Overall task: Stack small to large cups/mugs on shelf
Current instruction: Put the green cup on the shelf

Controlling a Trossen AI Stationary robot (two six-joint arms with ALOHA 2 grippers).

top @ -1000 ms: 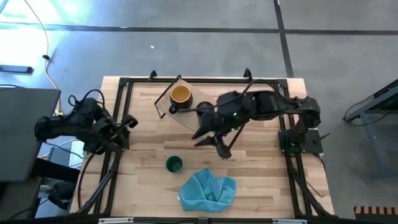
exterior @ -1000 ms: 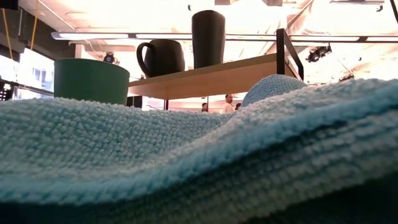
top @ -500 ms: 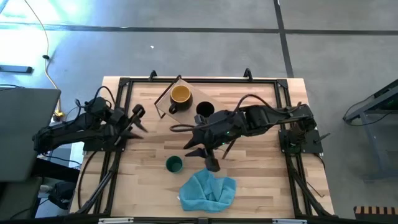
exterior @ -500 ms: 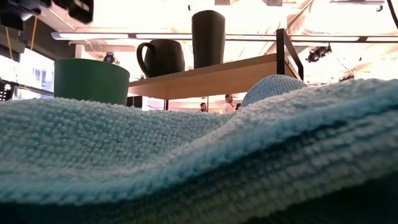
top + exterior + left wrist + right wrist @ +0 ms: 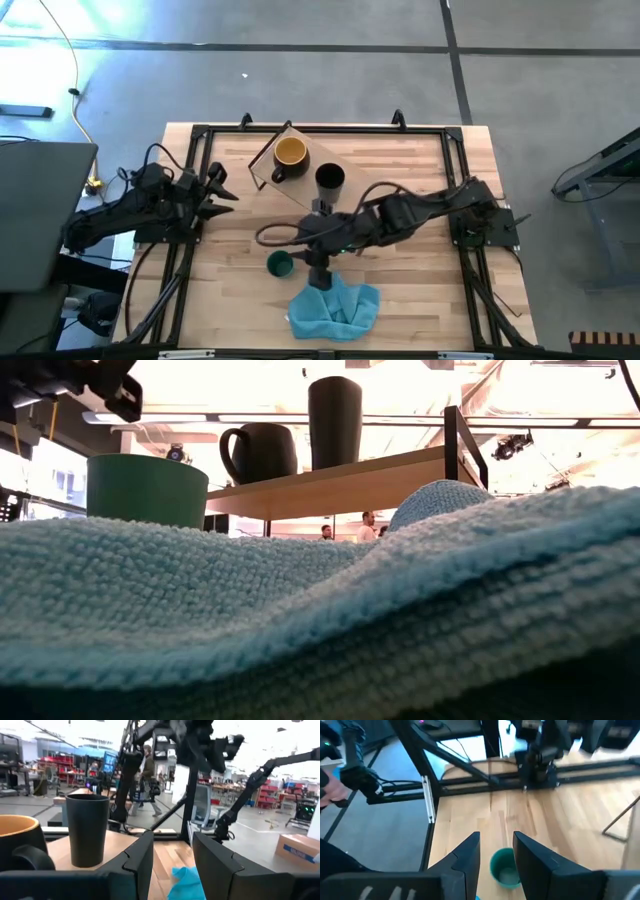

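The green cup (image 5: 279, 264) stands upright on the tabletop, just left of the teal cloth (image 5: 335, 305); it also shows in the low view (image 5: 147, 488). The yellow-orange mug (image 5: 290, 153) and the black cup (image 5: 330, 178) stand on the wooden shelf (image 5: 340, 482) at the far middle. My right gripper (image 5: 302, 262) is open, just right of and above the green cup. In the right wrist view the green cup (image 5: 506, 867) shows in the gap between the fingers (image 5: 495, 845), not touched. My left gripper (image 5: 215, 190) is open and empty at the table's left rail, facing the black cup (image 5: 87, 827).
The teal cloth lies bunched near the front edge, beside the green cup, and fills the bottom of the low view (image 5: 400, 610). Black rails (image 5: 190, 240) run along the table's left and right sides. Bare wood lies between the shelf and the green cup.
My right gripper has left the shelf and swung toward the table's near left, coming down beside the green cup. My left gripper has reached out a little from the left rail toward the shelf. The cups and the cloth have stayed in place.
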